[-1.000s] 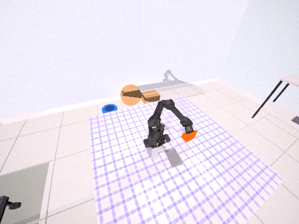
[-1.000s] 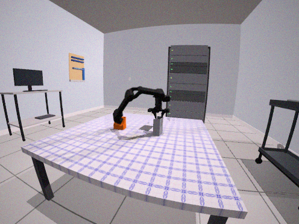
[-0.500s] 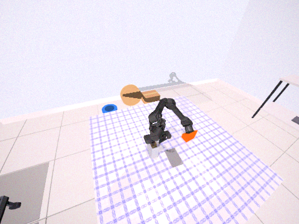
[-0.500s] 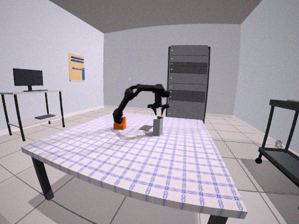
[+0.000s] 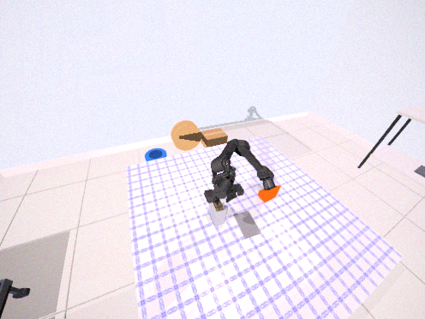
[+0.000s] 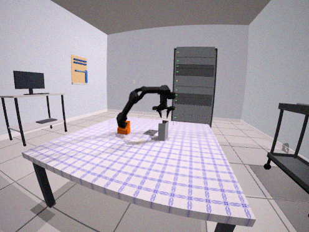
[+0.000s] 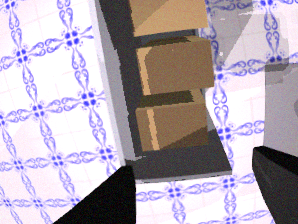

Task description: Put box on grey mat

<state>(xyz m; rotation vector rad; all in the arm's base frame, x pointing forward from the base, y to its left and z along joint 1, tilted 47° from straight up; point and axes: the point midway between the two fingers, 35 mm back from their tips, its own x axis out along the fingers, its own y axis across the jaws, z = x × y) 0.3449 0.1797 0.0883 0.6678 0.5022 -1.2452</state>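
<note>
Claw [image 5: 224,195] [image 6: 164,117] [image 7: 194,167] is approx. half open, fingers apart, nothing held. In ext. view it points down, just above the bin [image 5: 219,218] [image 6: 162,132] [image 7: 112,75], tips clear of the rim. In wrist view the fingertips sit at abt. 8 and 4 o'clock, w/ no box btwn them.

From the claw's midpoint in wrist view, three brown boxes [image 5: 218,207] [image 7: 177,67] run in a row twd 12 o'clock, all inside the bin, small gaps btwn; the far one is cut off by the pic edge. No reach code legible, so can't tell which is ER; it's one of the 3 in the bin, n/a on the mat yet.

Grey mat [image 5: 248,225] [image 6: 151,132] [image 7: 282,110] lies flat near the bin: approx. 4 o'clock of it in top view, 9 o'clock in ext. view, no box on it. Arm's orange base [image 5: 266,198] [image 6: 127,131] is at abt. 2 o'clock of the bin in top view, well apart. All on the blue-checked tbl [image 5: 206,266] [image 6: 140,168]. Server rack [image 6: 194,87] stands beyond, approx. 1 o'clock of the bin in ext. view.
</note>
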